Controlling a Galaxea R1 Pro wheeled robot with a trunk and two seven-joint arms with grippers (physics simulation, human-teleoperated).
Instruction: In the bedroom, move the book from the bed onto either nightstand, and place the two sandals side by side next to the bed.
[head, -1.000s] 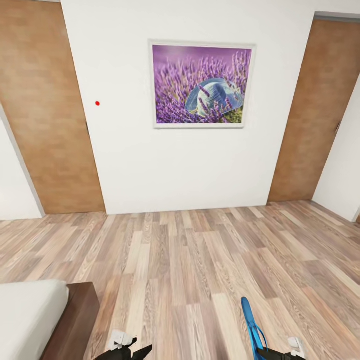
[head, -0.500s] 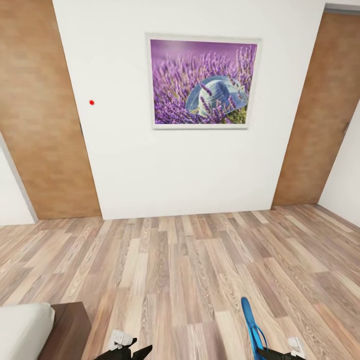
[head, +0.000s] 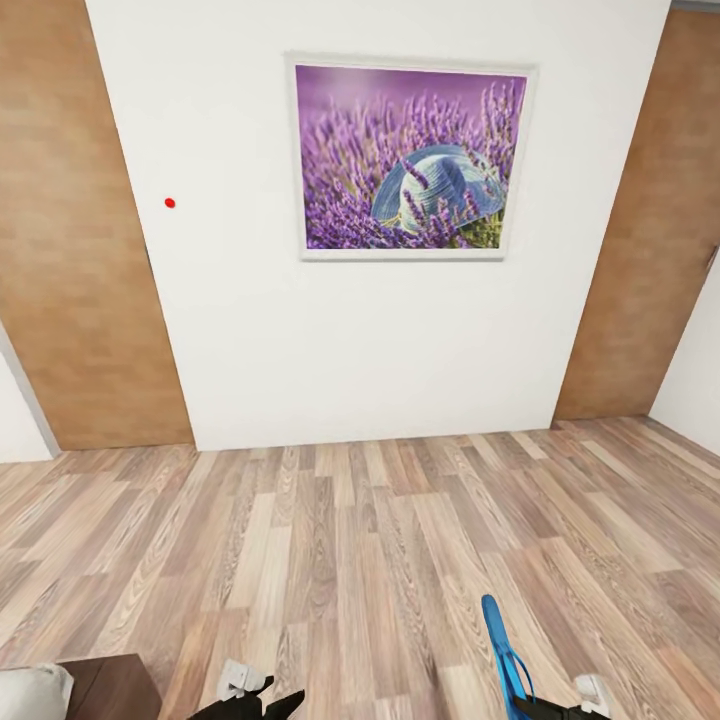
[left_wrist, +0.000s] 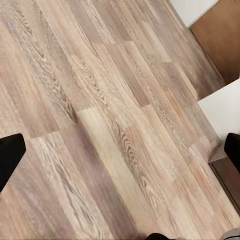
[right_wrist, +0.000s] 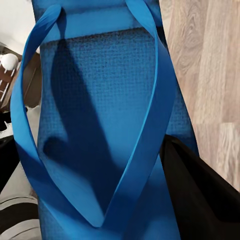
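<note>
Our right gripper (head: 560, 708) is clamped on the sandal (head: 505, 660) — light, floppy, best pinched at the sole's edge; our left gripper (head: 262, 704) gapes empty.

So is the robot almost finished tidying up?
Not yet. Nothing looks finished. The right gripper holds one blue sandal, off the wood floor, near the bed corner. The left gripper is open and holds nothing. That sandal is not yet placed.
</note>
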